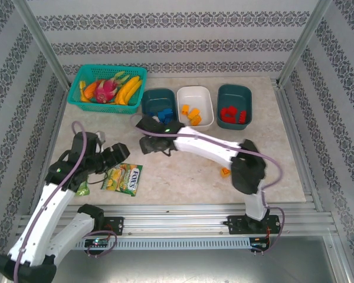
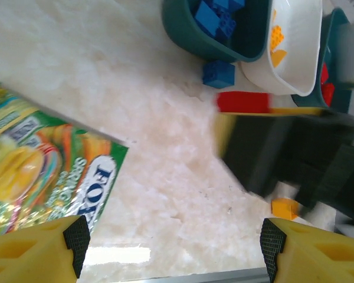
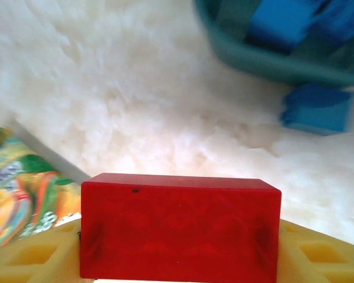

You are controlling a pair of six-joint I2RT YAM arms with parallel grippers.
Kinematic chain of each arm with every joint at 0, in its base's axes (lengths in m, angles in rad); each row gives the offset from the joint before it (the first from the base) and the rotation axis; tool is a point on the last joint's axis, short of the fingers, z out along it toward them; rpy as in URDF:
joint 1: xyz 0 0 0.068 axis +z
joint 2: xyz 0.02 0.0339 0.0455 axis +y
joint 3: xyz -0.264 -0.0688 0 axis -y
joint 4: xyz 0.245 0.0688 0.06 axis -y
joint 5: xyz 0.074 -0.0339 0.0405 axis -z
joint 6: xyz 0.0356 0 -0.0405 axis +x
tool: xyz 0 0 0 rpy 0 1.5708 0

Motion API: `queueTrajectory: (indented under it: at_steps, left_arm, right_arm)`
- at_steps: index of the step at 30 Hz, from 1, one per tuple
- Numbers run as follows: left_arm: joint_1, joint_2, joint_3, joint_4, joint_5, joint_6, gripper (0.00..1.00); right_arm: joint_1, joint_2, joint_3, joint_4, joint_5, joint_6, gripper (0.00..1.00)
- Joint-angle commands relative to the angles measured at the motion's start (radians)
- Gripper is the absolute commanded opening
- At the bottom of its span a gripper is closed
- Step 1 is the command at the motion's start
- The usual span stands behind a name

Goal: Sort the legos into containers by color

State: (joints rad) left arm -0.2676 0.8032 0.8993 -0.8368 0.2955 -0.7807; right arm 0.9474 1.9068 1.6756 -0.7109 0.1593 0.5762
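Right gripper (image 3: 180,254) pinches a red brick (image 3: 180,227) (bound for the right tub (image 1: 235,87), I'd guess); left gripper (image 2: 174,247) gapes wide, empty.

I count three tubs: one white tub (image 1: 194,88), flanked by a left teal tub (image 1: 159,90) and a right teal tub (image 1: 233,86). Three bricks are outside them: one blue brick (image 2: 218,74), one orange brick (image 1: 225,171), one red brick (image 3: 180,230). Two packets, one green basket (image 1: 106,68).

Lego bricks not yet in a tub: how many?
3. A red plastic brick is clamped in the right gripper; a blue plastic brick sits just outside the dark teal tub of blue bricks; an orange plastic brick lies near the right arm. More may be hidden.
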Motion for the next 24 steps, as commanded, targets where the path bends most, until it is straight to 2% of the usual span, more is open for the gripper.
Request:
queueTrajectory:
  at_steps: [1,4,7,10,14,19,24]
  left_arm:
    - [-0.05,0.122,0.087,0.208,0.063,0.047,0.79]
    - [-0.125,0.279,0.179,0.298,0.061,0.069,0.79]
    - [-0.202,0.442,0.268,0.388,0.066,0.082,0.79]
    - [-0.263,0.612,0.369,0.45,0.093,0.086,0.79]
    - [-0.317,0.803,0.531,0.47,0.114,0.111,0.79]
    - [-0.338,0.995,0.718,0.438,0.135,0.141,0.78]
    - [-0.343,1.116,0.839,0.416,0.146,0.161,0.78]
  right_arm:
    - [-0.123,-0.166,-0.082,-0.034,0.029,0.026,0.53]
    - [-0.289,-0.271,-0.154,-0.053,-0.006,0.005,0.53]
    - [-0.474,-0.309,-0.191,-0.039,-0.047,-0.034,0.54]
    - [-0.649,-0.247,-0.147,-0.036,-0.108,-0.047,0.54]
    - [-0.812,-0.076,0.002,-0.054,-0.162,-0.024,0.54]
    - [-0.907,0.2,0.268,-0.115,-0.182,0.023,0.56]
    - [-0.926,0.468,0.621,-0.282,-0.15,0.021,0.57]
